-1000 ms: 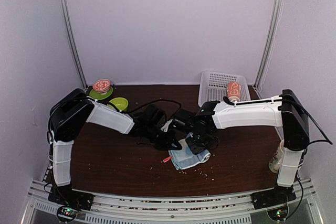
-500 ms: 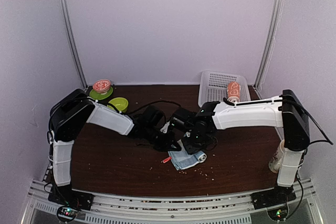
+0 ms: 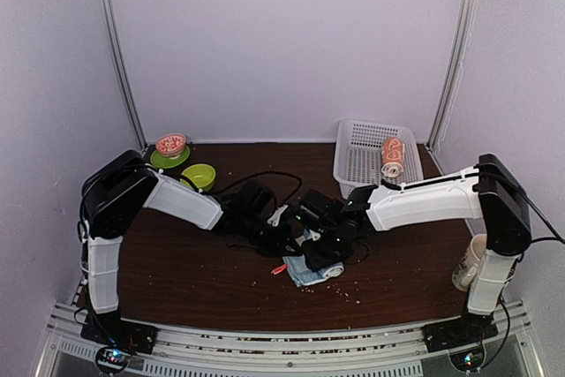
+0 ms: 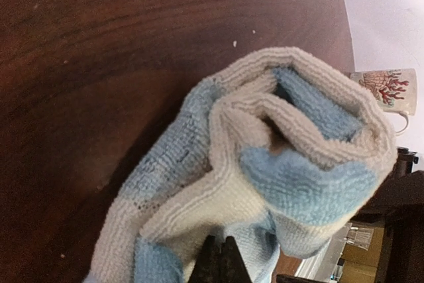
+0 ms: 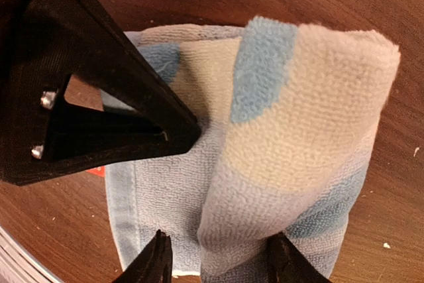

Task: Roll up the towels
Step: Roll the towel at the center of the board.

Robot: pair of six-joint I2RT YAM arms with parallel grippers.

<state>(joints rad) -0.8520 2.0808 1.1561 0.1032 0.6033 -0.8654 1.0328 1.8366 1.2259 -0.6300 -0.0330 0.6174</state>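
The light-blue towel (image 3: 314, 268) lies partly rolled at the table's middle front. In the right wrist view its thick roll (image 5: 298, 130) rests on the flat remainder (image 5: 165, 190). My right gripper (image 5: 218, 266) is open, with one finger on each side of the roll's near end (image 3: 325, 252). My left gripper (image 4: 222, 262) is shut, and its tips are well inside the towel's edge (image 4: 265, 183), beside the roll. Its black finger (image 5: 99, 97) lies across the flat part. The orange towel (image 3: 392, 154) sits rolled in the basket.
A white basket (image 3: 366, 143) stands at the back right. Green dishes (image 3: 199, 174) and a red-topped one (image 3: 169, 149) are at the back left. A mug (image 3: 468, 262) stands by the right arm's base. A small red bit (image 3: 280, 267) and crumbs lie near the towel.
My right gripper has opened and let go of the blue roll, and its arm has dropped lower over the towel. The left gripper has stayed shut in place.
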